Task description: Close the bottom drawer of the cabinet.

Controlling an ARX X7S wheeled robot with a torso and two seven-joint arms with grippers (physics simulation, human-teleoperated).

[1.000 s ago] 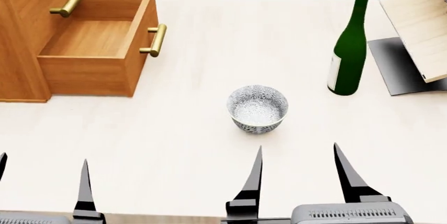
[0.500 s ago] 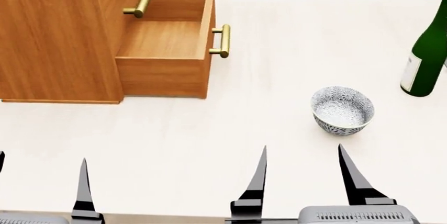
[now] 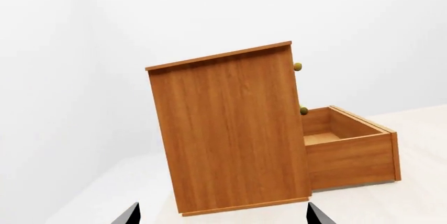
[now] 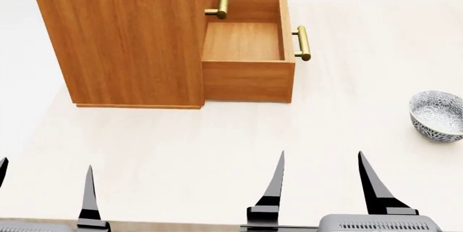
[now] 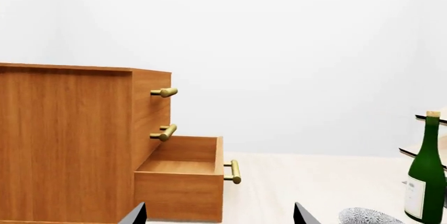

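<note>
Bottom drawer (image 4: 246, 53) pulled out from cabinet (image 4: 123, 37), standing on desk (image 4: 217, 145). Nearest: right pincer (image 4: 322, 180) fingers apart, empty; left pincer (image 4: 43, 186) likewise apart. Drawer lies ahead, slightly left of right pincer; right arm nearer its brass handle (image 4: 303, 43). Handle bar runs near-to-far; closing push goes leftward. Bottle (image 5: 426, 169) label unreadable.
</note>
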